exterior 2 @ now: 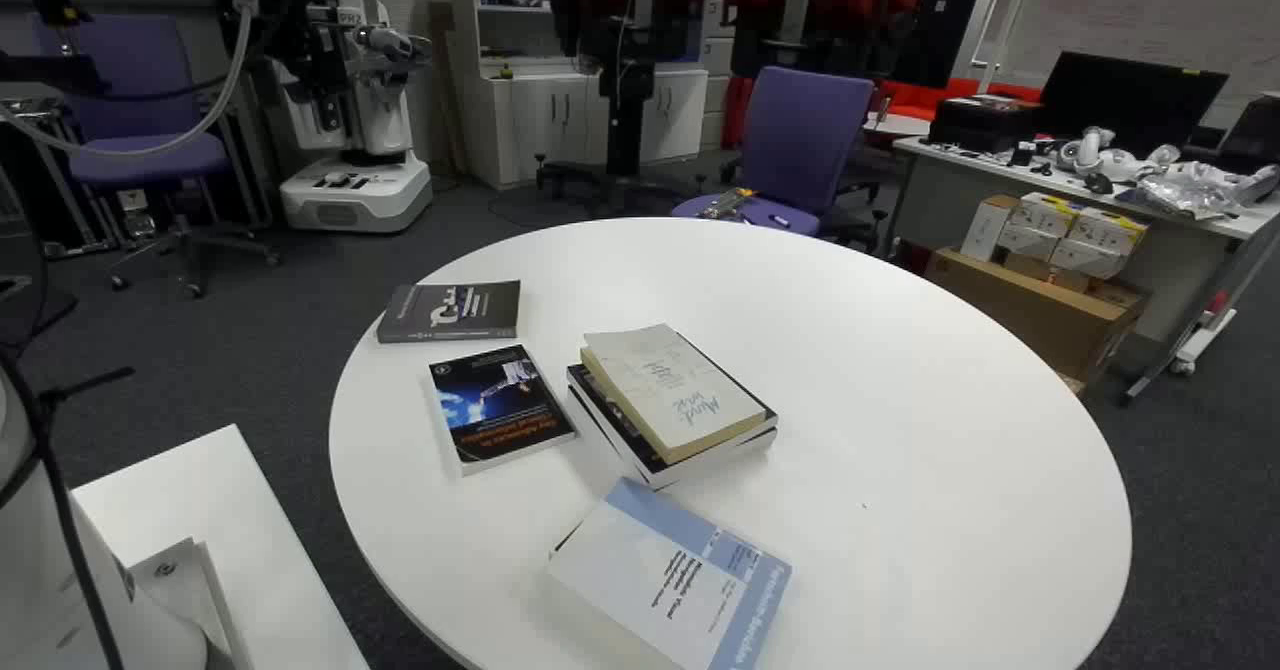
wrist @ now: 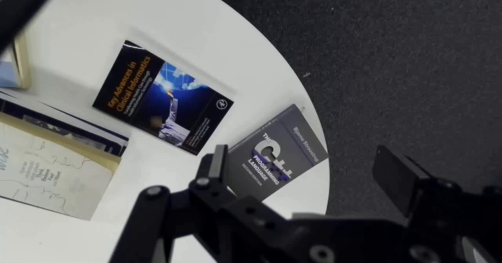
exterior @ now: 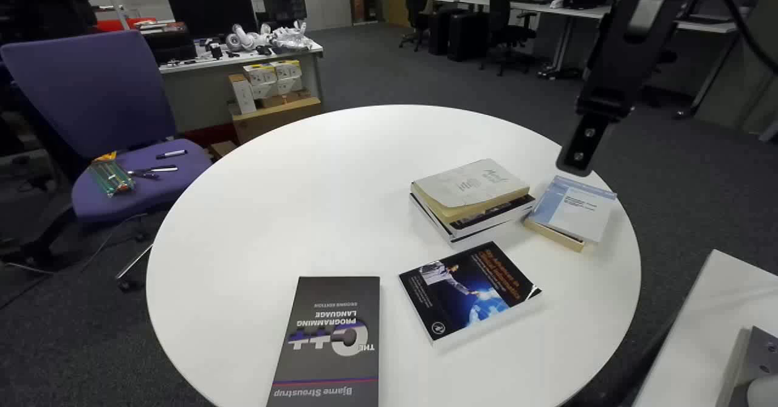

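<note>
My gripper (wrist: pixel 301 157) stands open above the table, its fingers wide apart with nothing between them. In an exterior view its dark fingers (exterior: pixel 585 146) hang at the upper right, near the blue-and-white book (exterior: pixel 574 209). Seen past the jaws in the wrist view, the grey C++ book (wrist: pixel 270 157) lies flat close to the table edge. Beside it is the black-and-blue Clinical Informatics book (wrist: pixel 164 98). A cream-covered book (exterior 2: pixel 670 390) tops a small stack, over darker books with white pages. The blue-and-white book (exterior 2: pixel 670 590) rests partly over another one, apart from the gripper.
All the books lie on a round white table (exterior: pixel 261 225). A white side surface (exterior: pixel 705 328) adjoins near the robot base. Around the table stand a purple chair (exterior: pixel 97 85) with small items on its seat, and a cluttered desk (exterior 2: pixel 1060 165) with boxes below.
</note>
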Action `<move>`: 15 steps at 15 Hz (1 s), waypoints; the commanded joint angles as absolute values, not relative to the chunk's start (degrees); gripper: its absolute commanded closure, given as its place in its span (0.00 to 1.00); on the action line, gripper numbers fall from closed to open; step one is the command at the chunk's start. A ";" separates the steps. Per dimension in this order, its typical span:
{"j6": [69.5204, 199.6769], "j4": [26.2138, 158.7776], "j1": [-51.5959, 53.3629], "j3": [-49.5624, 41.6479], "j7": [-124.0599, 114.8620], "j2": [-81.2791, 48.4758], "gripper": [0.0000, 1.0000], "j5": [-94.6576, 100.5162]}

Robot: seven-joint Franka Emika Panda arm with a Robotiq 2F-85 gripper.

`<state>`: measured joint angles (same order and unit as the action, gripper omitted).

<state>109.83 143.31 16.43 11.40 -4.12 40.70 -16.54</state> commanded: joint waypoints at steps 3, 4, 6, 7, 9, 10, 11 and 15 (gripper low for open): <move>109.60 143.15 15.95 11.77 -3.89 40.67 0.00 -16.79; 109.59 143.15 15.95 11.77 -3.89 40.68 0.00 -16.79; 109.60 143.15 15.95 11.77 -3.89 40.67 0.00 -16.79; 109.59 143.15 15.95 11.77 -3.89 40.68 0.00 -16.79; 109.59 143.15 15.95 11.77 -3.89 40.68 0.00 -16.79; 109.60 143.14 15.95 11.77 -3.89 40.68 0.00 -16.79; 109.60 143.15 15.95 11.77 -3.89 40.68 0.00 -16.79; 111.67 143.19 14.73 5.63 8.55 37.14 0.00 -13.51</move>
<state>109.85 143.31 16.18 10.61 -1.94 40.15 -15.97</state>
